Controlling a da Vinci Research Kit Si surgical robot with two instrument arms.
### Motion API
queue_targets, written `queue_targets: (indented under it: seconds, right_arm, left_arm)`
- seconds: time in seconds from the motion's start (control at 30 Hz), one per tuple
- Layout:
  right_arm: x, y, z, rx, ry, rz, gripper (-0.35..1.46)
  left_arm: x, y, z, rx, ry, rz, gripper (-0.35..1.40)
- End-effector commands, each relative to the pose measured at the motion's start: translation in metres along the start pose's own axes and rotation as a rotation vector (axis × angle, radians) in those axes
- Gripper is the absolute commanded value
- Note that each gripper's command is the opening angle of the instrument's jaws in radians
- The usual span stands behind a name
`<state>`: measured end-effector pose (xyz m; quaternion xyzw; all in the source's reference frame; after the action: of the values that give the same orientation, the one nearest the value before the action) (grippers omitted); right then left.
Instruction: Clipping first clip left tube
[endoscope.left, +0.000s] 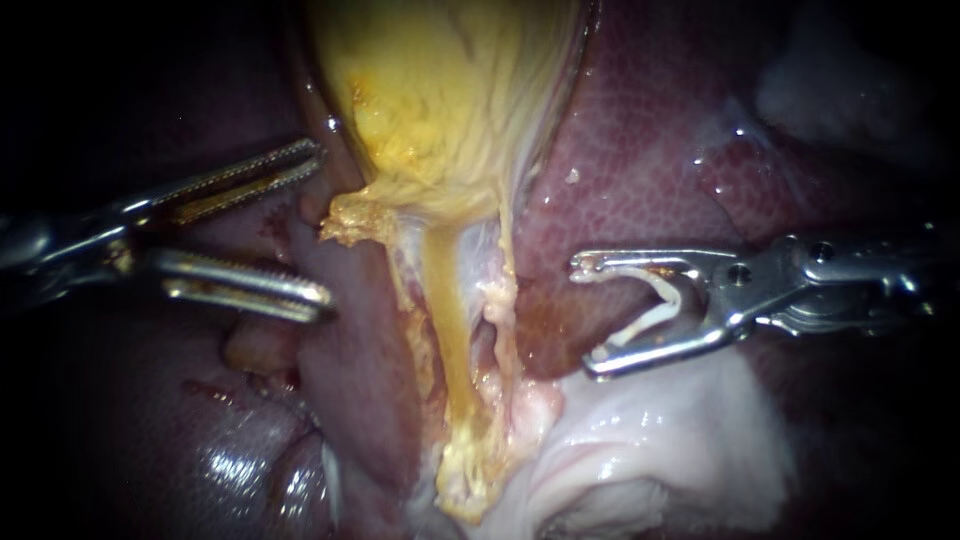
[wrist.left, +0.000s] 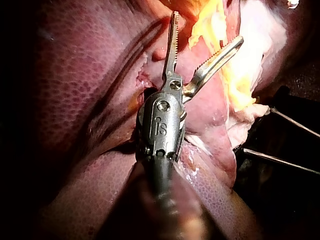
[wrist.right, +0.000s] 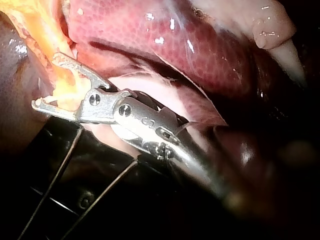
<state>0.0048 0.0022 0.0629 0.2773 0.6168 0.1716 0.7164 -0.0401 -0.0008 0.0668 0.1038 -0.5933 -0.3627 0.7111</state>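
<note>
Left tube (endoscope.left: 452, 310), a yellow-amber cord running down from the yellow gallbladder (endoscope.left: 440, 90) at frame centre, lies bare. To its right and apart from it, the right instrument's claw (endoscope.left: 588, 315) stands spread wide, grasping a white plastic clip (endoscope.left: 668, 300) that touches both halves, mouth toward the tube. At frame left, the left instrument's serrated claw (endoscope.left: 320, 222) is released, grasping nothing. Dark red liver (endoscope.left: 640, 130) surrounds them.

Thin wires (wrist.right: 50, 182) cross a black base (wrist.right: 150, 210), surroundings dark.

Left tube (endoscope.left: 452, 300) lies between left instrument (endoscope.left: 320, 225) and right instrument (endoscope.left: 588, 313) holding clip (endoscope.left: 655, 308).
</note>
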Motion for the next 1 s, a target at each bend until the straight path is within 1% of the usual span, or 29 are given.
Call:
queue_targets:
  seconds: [0.03,0.07,0.1,0.17,0.23,0.27,0.3,0.4,0.43,0.53,0.6,0.7,0.73,0.87,0.97,1.0]
  right_arm:
    - [0.0000,0.0000,0.0000,-0.001,0.000,0.000,0.60]
    - [0.0000,0.0000,0.0000,-0.001,0.000,0.000,0.60]
    - [0.0000,0.0000,0.0000,-0.001,0.000,0.000,0.60]
    - [0.0000,0.0000,0.0000,-0.001,0.000,0.000,0.60]
    - [0.0000,0.0000,0.0000,-0.001,0.000,0.000,0.60]
    - [0.0000,0.0000,0.0000,-0.001,0.000,0.000,0.60]
    - [0.0000,0.0000,0.0000,-0.001,0.000,0.000,0.60]
    - [0.0000,0.0000,0.0000,-0.001,0.000,0.000,0.60]
    - [0.0000,0.0000,0.0000,-0.001,0.000,0.000,0.60]
    - [0.0000,0.0000,0.0000,-0.001,0.000,0.000,0.60]
    - [0.0000,0.0000,0.0000,-0.001,0.000,0.000,0.60]
    - [-0.0001,0.0000,0.0000,0.002,0.000,0.000,0.60]
    - [-0.0001,0.0000,0.0000,0.002,0.000,-0.001,0.60]
    - [-0.0004,-0.0001,0.0005,0.004,0.001,-0.003,0.60]
    - [-0.0009,0.0000,0.0011,0.010,0.003,-0.007,0.60]
    - [-0.0013,0.0000,0.0015,0.014,0.004,-0.015,0.60]
  left_arm:
    - [0.0001,0.0002,0.0003,-0.004,0.008,-0.021,0.63]
    - [0.0003,0.0002,0.0005,-0.007,0.016,-0.037,0.53]
    - [0.0006,0.0002,0.0008,-0.011,0.026,-0.065,0.41]
    - [0.0009,0.0001,0.0012,-0.017,0.048,-0.074,0.21]
    - [0.0013,0.0001,0.0016,-0.023,0.067,-0.094,-0.03]
    - [0.0015,0.0000,0.0016,-0.024,0.073,-0.104,-0.16]
    - [0.0016,0.0000,0.0016,-0.030,0.081,-0.115,-0.35]
    - [0.0017,0.0001,0.0013,-0.037,0.100,-0.137,-0.35]
    - [0.0017,0.0002,0.0010,-0.041,0.102,-0.149,-0.35]
    - [0.0013,0.0004,0.0003,-0.054,0.116,-0.162,-0.35]
    - [0.0008,0.0004,-0.0003,-0.060,0.116,-0.166,-0.35]
    - [-0.0008,0.0002,-0.0015,-0.065,0.118,-0.175,-0.35]
    - [-0.0016,0.0000,-0.0021,-0.070,0.122,-0.179,-0.35]
    - [-0.0034,-0.0006,-0.0035,-0.078,0.106,-0.190,-0.35]
    - [-0.0035,-0.0010,-0.0038,-0.087,0.102,-0.197,-0.35]
    - [-0.0034,-0.0011,-0.0038,-0.088,0.102,-0.197,-0.35]
